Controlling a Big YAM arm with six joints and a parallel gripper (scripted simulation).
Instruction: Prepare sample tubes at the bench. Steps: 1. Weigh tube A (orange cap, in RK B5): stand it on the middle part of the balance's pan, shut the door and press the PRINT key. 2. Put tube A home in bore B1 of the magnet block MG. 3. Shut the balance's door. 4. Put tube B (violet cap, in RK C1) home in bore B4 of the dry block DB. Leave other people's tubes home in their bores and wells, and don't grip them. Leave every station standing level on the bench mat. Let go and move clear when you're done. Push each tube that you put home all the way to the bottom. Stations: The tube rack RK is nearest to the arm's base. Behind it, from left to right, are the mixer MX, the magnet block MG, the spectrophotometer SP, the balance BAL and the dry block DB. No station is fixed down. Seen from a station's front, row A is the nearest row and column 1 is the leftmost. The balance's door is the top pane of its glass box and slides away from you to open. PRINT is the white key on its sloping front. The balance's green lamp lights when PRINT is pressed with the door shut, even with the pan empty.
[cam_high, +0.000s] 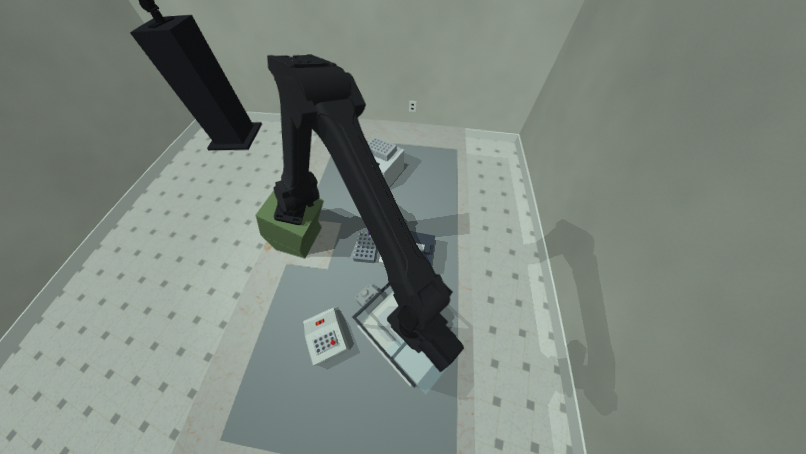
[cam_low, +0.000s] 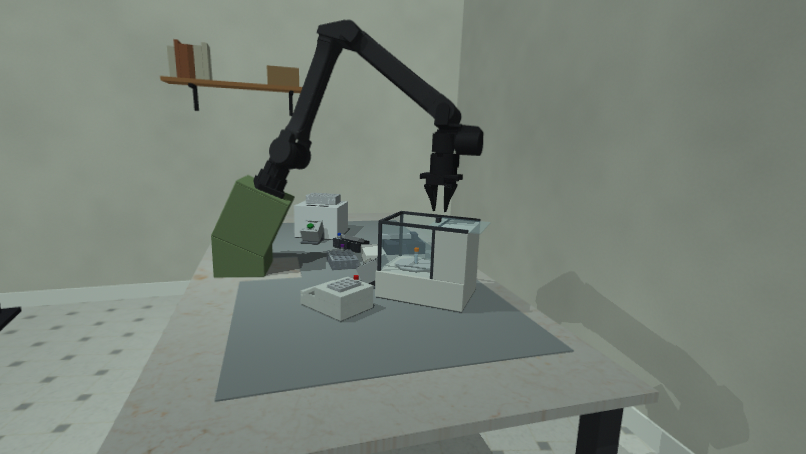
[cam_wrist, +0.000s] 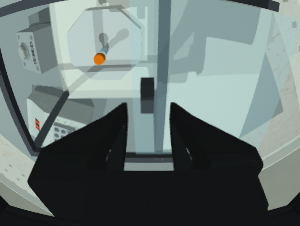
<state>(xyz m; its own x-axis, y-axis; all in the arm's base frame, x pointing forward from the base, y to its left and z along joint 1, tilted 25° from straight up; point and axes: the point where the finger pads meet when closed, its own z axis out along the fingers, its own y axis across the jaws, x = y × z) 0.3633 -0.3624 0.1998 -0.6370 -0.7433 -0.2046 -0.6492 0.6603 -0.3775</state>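
Tube A with its orange cap (cam_low: 416, 249) (cam_wrist: 99, 59) stands on the pan inside the glass box of the balance (cam_low: 420, 292). The door pane (cam_low: 483, 226) is slid back and overhangs the box's rear edge; the pan side of the top is uncovered. The door's dark handle (cam_low: 438, 219) (cam_wrist: 147, 86) lies just below my gripper (cam_low: 439, 210) (cam_wrist: 148, 110). The fingers are partly open, empty, one to each side of the handle's line. Tube B's violet cap (cam_low: 341, 246) shows at the rack (cam_high: 365, 248) (cam_low: 343, 259). The PRINT key and lamp cannot be made out.
The dry block (cam_high: 327, 337) (cam_low: 340, 300), with a red-capped tube, stands beside the balance. A small grey box with a round knob (cam_high: 366, 293) (cam_wrist: 30, 50) is near the balance. A white station with a grey block (cam_high: 383, 147) (cam_low: 322, 217) stands farther off. The arm hides part of the bench.
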